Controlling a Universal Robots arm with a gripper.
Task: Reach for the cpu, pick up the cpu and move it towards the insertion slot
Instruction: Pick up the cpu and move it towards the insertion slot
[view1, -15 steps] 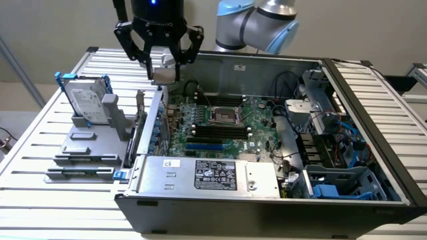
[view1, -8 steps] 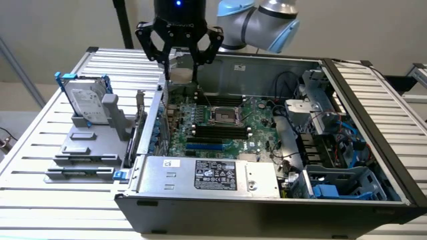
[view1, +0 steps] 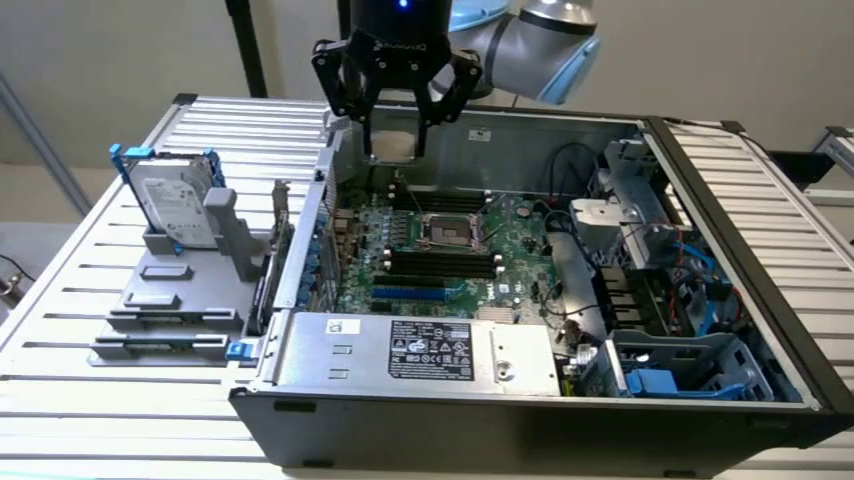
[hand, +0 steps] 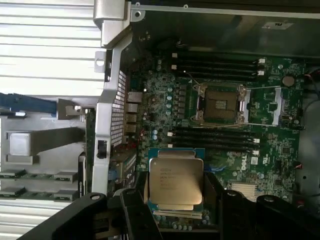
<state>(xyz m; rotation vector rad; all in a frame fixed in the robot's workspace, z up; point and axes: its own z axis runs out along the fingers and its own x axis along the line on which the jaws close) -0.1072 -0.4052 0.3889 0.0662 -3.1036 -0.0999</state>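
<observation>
My gripper (view1: 396, 140) hangs above the inside of the open computer case, shut on the cpu (view1: 394, 146), a small flat square chip held between the black fingers. From the wrist camera the cpu (hand: 175, 182) shows its silvery face with printed text, framed by the black fingers (hand: 135, 210) on both sides. The insertion slot (view1: 445, 233) lies on the green motherboard, a square socket with a shiny metal frame and dark centre, below and towards the exterior view's right of the gripper. Its open frame (hand: 220, 103) sits between the black memory slots.
The case's rim and side walls (view1: 320, 190) surround the motherboard. A silver hard drive with blue brackets (view1: 174, 205) stands upright on grey fixtures at the exterior view's left. Black memory slots (view1: 434, 265), cables (view1: 574, 165) and a power supply (view1: 427, 350) crowd the case.
</observation>
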